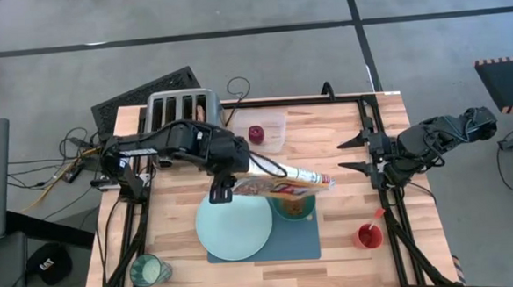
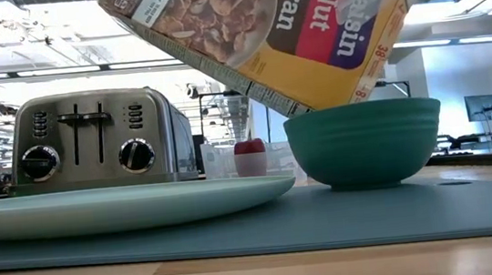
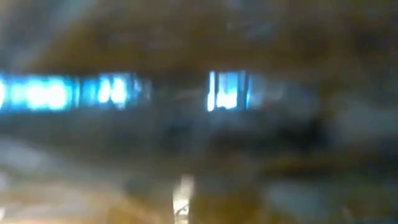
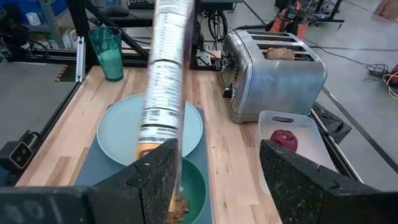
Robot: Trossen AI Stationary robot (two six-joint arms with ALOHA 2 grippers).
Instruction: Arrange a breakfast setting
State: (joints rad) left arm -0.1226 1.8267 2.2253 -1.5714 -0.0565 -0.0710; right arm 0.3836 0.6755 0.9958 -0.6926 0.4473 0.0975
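High view: the left arm reaches from the surface's left edge toward the middle, and its claw (image 1: 226,182) is clamped on one end of a tilted cereal box (image 1: 285,184). The box slants down over the green bowl (image 1: 295,208), which sits on the blue mat (image 1: 288,243) just beside the pale mint plate (image 1: 235,230). From the low view, the box (image 2: 281,33) reads "Raisin Nut Bran" and hangs right above the bowl (image 2: 365,143), its lower corner near the rim. The right wrist view shows brown flakes already lying in the bowl (image 4: 193,186).

Behind the mat stands the chrome toaster (image 1: 181,107), and a toast slice (image 4: 279,54) sits in one of its slots. Next to the toaster is a clear tray (image 1: 273,129) with the dark red fruit (image 1: 255,134) inside.

A red-handled spoon (image 1: 376,216) leans in a small red cup (image 1: 368,236) near the surface's right front corner. A green glass (image 1: 149,271) stands at the left front corner.

The right arm waits at the right edge, its claw (image 1: 354,153) spread apart and holding nothing. The left wrist view is too blurred to make anything out.
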